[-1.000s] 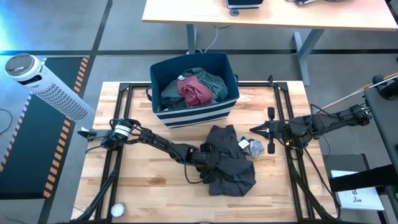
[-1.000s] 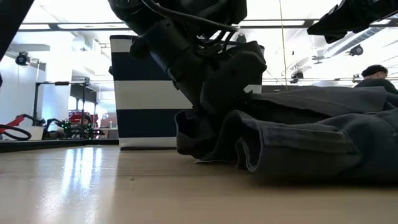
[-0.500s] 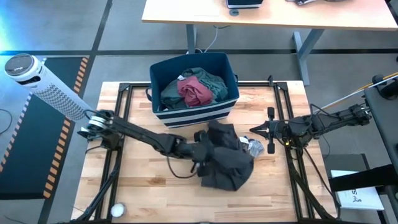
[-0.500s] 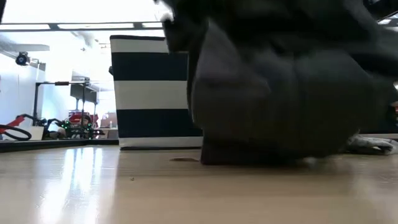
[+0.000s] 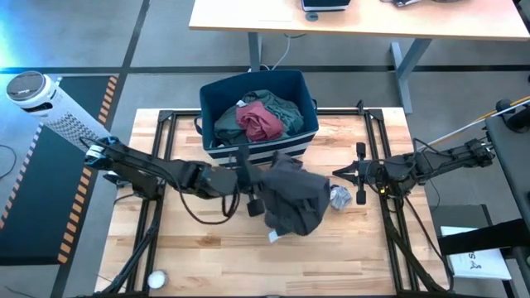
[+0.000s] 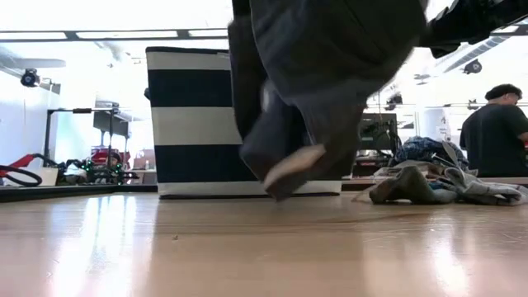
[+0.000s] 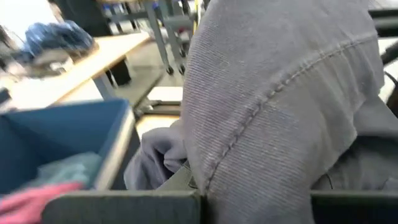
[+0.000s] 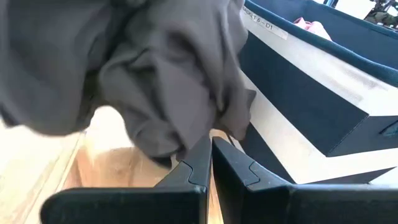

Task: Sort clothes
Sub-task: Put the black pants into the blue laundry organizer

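The left gripper [image 5: 258, 195] sits at frame centre in the high view, holding the charcoal garment [image 5: 291, 199] above the tabletop [image 5: 199, 257], just below the bin [image 5: 217, 151]. The low view shows the garment off the wood, with its lowest fold hanging near the surface. The left jaws have cloth between them; clamped on the garment is a judgement from the lift, not directly seen.

Risks:
1. The garment hangs bunched and lopsided. A thin pinch could slip and drop it short of the bin.
2. Trailing folds could catch the bin rim or drape over its wall during transfer.
3. The hanging cloth lies close to the grey piece [image 5: 339, 197] and could drag it.

The right gripper [image 5: 346, 173] waits at right of centre, jaws together.

Hidden or unclear:
- The left wrist view is partly filled by cloth; the grasp point cannot be made out.
- The bin holds a red piece [image 5: 258, 122] and a teal garment [image 5: 278, 104]; anything beneath them is hidden.
- A pale tag or patch at the garment's lower edge cannot be identified.
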